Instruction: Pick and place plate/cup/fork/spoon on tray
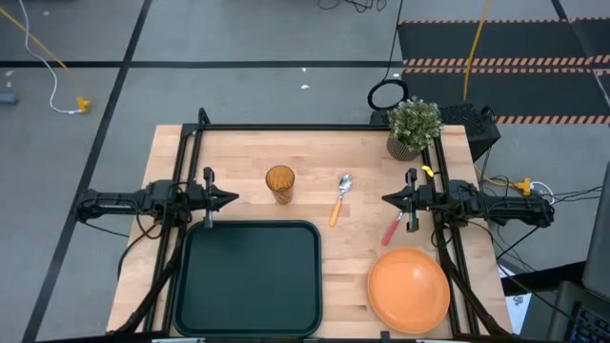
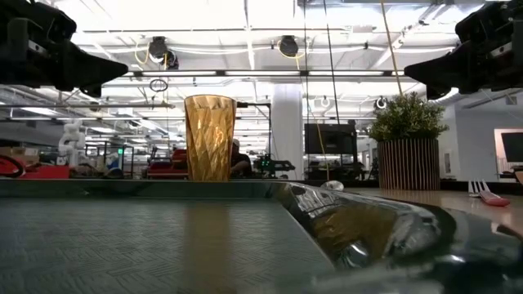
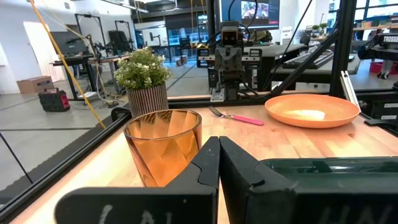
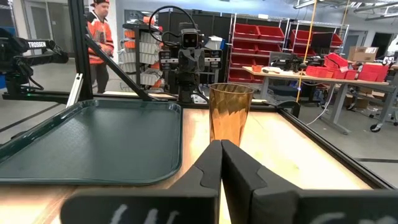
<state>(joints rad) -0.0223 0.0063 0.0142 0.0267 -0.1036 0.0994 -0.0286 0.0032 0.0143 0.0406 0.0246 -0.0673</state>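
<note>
1. High view showed the smooth dark tray (image 1: 250, 276) empty — round orange plate (image 1: 409, 290) beside it on pale wood.
2. Faceted amber cup (image 1: 279, 183), spoon (image 1: 340, 197) and fork (image 1: 394, 229) lay between the grippers.
3. Left gripper (image 1: 232, 198) and right gripper (image 1: 388, 199) were closed, holding nothing.

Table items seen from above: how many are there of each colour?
Orange or amber: 3, the plate, the cup and the orange-handled spoon
Red-pink: 1, the fork by its handle
Dark green: 1, the tray
Leafy green: 1, the potted plant
Total: 6
</note>
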